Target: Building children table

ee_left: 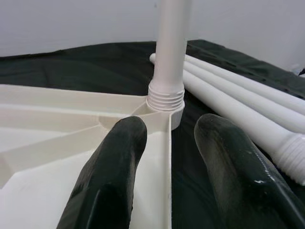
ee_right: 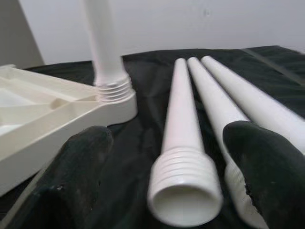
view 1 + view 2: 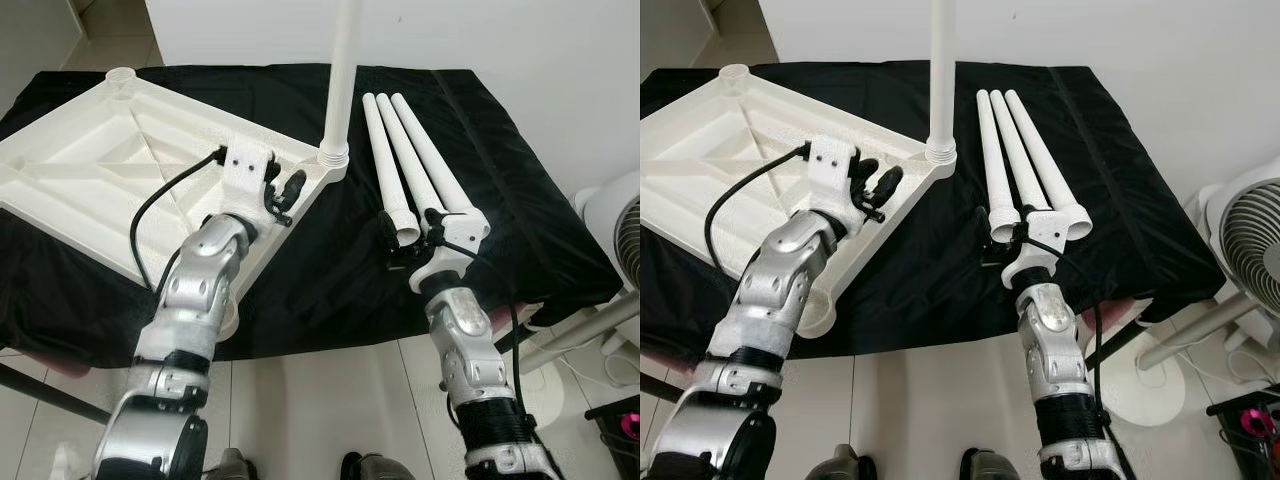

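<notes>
On the black-covered counter [image 3: 330,290], upturned white tabletop [image 3: 90,180] with one leg [image 3: 340,70] upright in its corner, left pincer [image 3: 284,192] spread by it, right pincer [image 2: 162,162] wide around the nearest of three loose legs [image 3: 415,165].

Both my silver arms reach forward over the near edge of the black-draped table. My left gripper [image 3: 283,193] sits toward the table's middle, its two black fingers [image 1: 107,176] spread apart. My right gripper [image 3: 1012,238] lies lower and nearer the edge, fingers [image 2: 81,167] parted wide too.
</notes>
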